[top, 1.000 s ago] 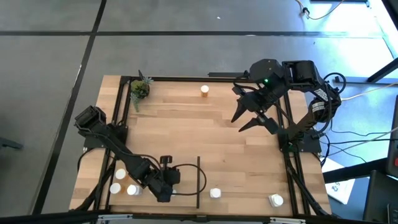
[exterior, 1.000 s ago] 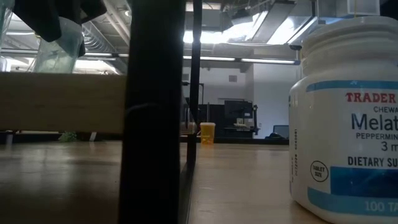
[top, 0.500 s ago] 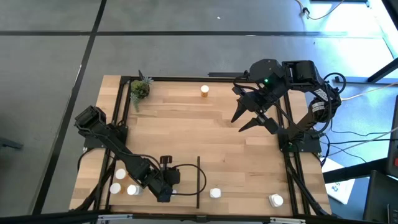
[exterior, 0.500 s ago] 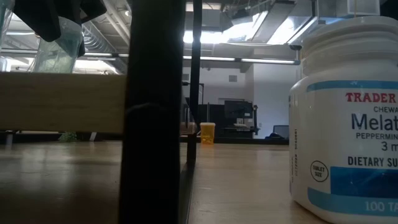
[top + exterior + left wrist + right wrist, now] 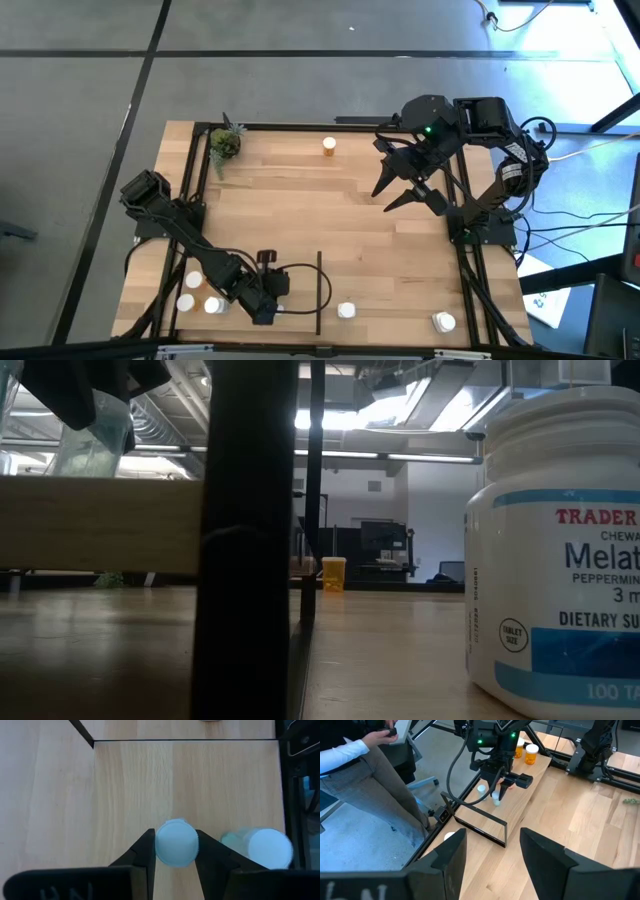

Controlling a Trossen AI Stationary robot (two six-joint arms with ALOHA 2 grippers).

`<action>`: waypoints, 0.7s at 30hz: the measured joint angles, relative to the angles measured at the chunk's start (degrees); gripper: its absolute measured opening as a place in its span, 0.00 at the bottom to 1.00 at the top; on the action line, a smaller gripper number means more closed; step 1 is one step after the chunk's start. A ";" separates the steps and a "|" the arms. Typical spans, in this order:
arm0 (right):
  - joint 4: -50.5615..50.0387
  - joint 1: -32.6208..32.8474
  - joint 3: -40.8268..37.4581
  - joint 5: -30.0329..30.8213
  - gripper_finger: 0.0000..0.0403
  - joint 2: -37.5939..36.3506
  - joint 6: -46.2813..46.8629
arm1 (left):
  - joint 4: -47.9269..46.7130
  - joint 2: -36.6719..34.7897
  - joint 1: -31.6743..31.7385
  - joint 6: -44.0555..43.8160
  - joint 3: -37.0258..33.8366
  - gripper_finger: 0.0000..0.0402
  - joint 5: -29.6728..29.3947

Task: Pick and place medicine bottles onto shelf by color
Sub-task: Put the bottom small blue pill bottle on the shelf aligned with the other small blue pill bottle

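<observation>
- the left pincer (image 5: 172, 851) is down at the near edge of the shelf (image 5: 300, 215), left of the divider strip (image 5: 319, 292); the left wrist view shows a bottle (image 5: 176, 842) right between its fingers (image 5: 145, 852), cap up.
- the fingers flank the cap closely on both sides; they look pinched on it or about to be, and whether the bottle's foot is on the wood or lifted cannot be told.
- this bottle stands upright, long axis vertical, running along the wrist camera's line of sight, so only its round white cap shows; its body colour is hidden.
- a second capped bottle (image 5: 270, 848) sits just beside the held one, outside one finger, close to the black rail (image 5: 297, 785); any sideways move could knock it.
- in the high view, three more bottles (image 5: 195, 296) cluster near the left rail behind the left arm; two white ones (image 5: 346, 311) sit right of the strip, and one orange bottle (image 5: 329, 147) stands alone at the far edge.
- the left arm is plainly the nearer one for this work.
- the right pincer (image 5: 401, 185) hangs high over the far right of the tabletop, fingers partly open, holding nothing, well apart from every bottle.
</observation>
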 joint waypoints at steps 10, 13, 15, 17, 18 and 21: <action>0.00 -0.02 0.00 0.01 0.46 0.00 -0.02 | -0.53 0.00 -0.26 1.89 0.00 0.31 -1.12; 0.00 -0.02 0.00 0.01 0.46 0.00 -0.02 | -0.53 0.02 -0.27 1.87 0.00 0.31 -1.12; 0.00 -0.02 0.00 0.01 0.46 0.00 0.00 | -0.66 0.02 -0.28 1.93 0.00 0.31 -1.26; 0.00 -0.02 0.00 0.01 0.46 0.00 -0.01 | -1.15 0.02 -0.43 2.51 0.00 0.31 -1.54; 0.00 -0.02 0.00 0.01 0.46 0.00 -0.02 | -1.28 0.02 -0.55 3.05 0.00 0.31 -1.68; 0.00 -0.02 0.00 0.01 0.46 0.00 -0.01 | -1.52 0.02 -1.00 3.43 0.00 0.31 -1.69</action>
